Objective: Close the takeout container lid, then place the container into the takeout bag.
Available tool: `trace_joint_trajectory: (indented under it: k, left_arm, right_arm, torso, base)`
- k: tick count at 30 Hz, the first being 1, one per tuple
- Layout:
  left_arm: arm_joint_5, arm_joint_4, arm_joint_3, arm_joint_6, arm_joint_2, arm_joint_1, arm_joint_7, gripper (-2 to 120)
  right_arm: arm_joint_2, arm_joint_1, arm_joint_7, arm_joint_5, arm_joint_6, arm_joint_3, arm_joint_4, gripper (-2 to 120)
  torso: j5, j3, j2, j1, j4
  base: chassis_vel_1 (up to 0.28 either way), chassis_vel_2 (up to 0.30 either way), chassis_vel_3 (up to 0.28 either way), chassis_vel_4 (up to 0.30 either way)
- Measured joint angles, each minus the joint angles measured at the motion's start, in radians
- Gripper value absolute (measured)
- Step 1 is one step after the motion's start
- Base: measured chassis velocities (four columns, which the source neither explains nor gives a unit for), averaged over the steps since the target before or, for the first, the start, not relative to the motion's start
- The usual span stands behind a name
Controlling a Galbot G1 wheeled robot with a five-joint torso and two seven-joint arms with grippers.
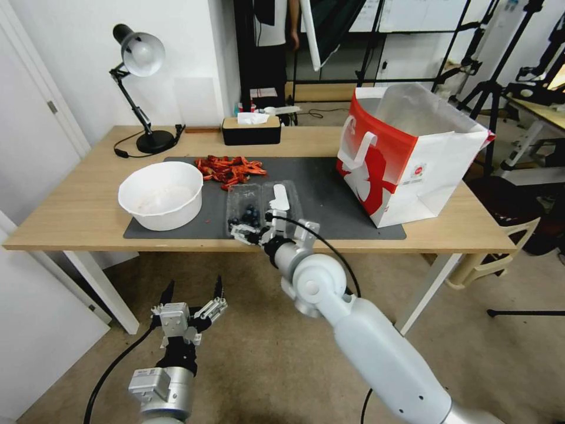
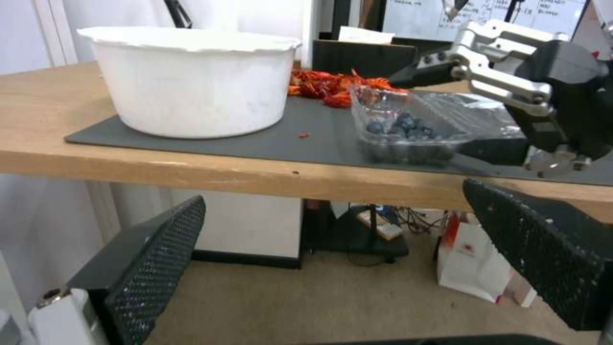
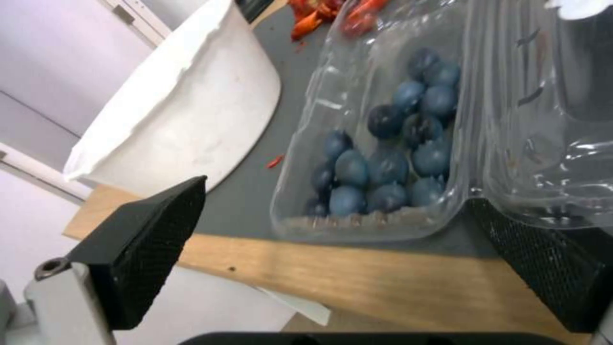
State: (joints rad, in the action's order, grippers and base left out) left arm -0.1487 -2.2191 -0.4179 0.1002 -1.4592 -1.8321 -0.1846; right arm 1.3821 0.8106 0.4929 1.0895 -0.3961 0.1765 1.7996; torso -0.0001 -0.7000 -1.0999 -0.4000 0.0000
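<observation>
Clear plastic takeout container (image 1: 244, 212), blueberries inside, lies open on the grey mat (image 1: 329, 194) near the table (image 1: 76, 206) front edge; its lid (image 1: 282, 200), white label up, is folded flat beside it. Right pincer (image 1: 252, 231): at the container's near edge, fingers spread, holding nothing. Left pincer (image 1: 193, 294): low before the table, fingers apart, empty. Takeout bag (image 1: 406, 159): upright, open, well right of the container. White bowl (image 1: 161, 194): just left of the container.
</observation>
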Motion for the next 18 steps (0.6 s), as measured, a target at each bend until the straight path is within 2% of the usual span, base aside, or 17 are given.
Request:
trace_joint_trajectory:
  k: [8,18]
  left_arm:
    - [0.001,0.007,-0.001,0.006,-0.001,-0.004,0.001,100]
    - [0.001,0.004,-0.001,0.007,0.006,-0.006,0.002,100]
  right_arm:
    - [0.021,0.014,0.004,-0.002,0.007,0.009,0.0,100]
    - [-0.005,0.044,0.01,-0.003,0.003,-0.02,0.023,100]
  torso:
    - [0.0,0.0,0.0,0.0,0.0]
    - [0.0001,0.0,0.0,0.0,0.0]
  base:
    - [0.0,0.0,0.0,0.0]
    - [0.0,0.0,0.0,0.0]
